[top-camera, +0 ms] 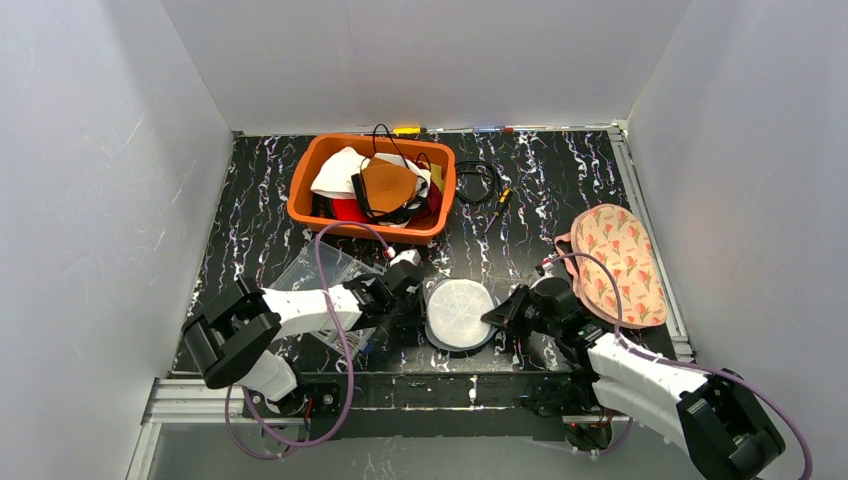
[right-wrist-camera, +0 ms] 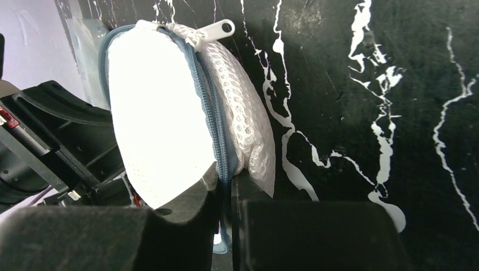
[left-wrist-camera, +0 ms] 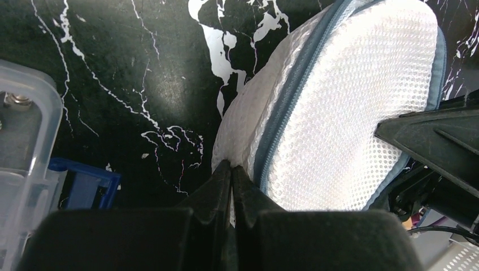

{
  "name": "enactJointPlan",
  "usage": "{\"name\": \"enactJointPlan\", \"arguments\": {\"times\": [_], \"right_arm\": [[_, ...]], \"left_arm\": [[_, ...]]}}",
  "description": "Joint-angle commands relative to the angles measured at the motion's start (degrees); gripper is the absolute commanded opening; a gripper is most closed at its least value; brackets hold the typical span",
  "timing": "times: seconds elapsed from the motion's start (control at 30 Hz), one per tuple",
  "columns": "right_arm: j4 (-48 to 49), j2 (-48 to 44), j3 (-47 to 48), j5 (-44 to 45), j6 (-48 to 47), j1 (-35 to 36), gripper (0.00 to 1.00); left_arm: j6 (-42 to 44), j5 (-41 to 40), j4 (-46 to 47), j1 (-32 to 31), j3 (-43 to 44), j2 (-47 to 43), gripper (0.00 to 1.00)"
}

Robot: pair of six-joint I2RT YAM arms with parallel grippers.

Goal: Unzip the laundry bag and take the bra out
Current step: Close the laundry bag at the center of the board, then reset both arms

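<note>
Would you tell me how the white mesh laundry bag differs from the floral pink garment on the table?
The laundry bag is white mesh; the floral garment is pink and printed. The bag is round, the garment elongated. The bag sits front centre, the garment by the right edge. Both are on the black table.

laundry bag (top-camera: 460, 313) before basket (top-camera: 299, 195), floral pink item right
</note>
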Motion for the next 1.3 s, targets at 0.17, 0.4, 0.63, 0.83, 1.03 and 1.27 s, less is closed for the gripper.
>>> {"name": "enactJointPlan", "arguments": {"times": [0.17, 0.4, 0.63, 0.83, 1.03, 1.27], "right_arm": [[-2.99, 3.65, 2.41, 4.67, -4.63, 3.09, 0.33], [-3.09, 6.38, 2.57, 5.64, -5.04, 3.31, 0.41], [-3.33, 7.05, 3.36, 6.24, -5.46, 3.62, 0.42], [-7.43, 3.94, 5.27, 7.13, -6.35, 3.75, 0.54], [-20.36, -4.10, 11.09, 10.18, -9.13, 3.82, 0.76], [-28.60, -8.59, 14.81, 13.18, -11.88, 3.82, 0.86]], "left_arm": [[-1.46, -1.18, -8.54, -0.12, -0.91, -6.52, 0.30], [-0.91, -4.45, -19.63, -0.13, 0.56, -13.72, 0.46], [2.13, -9.78, -28.69, -0.21, 5.61, -22.79, 0.47], [6.38, -2.73, -16.18, -0.28, 8.09, -22.94, 0.47], [8.16, 3.93, -11.56, -0.21, 12.88, -14.33, 0.46], [7.14, 5.28, -8.85, -0.21, 12.45, -12.25, 0.46]]}}
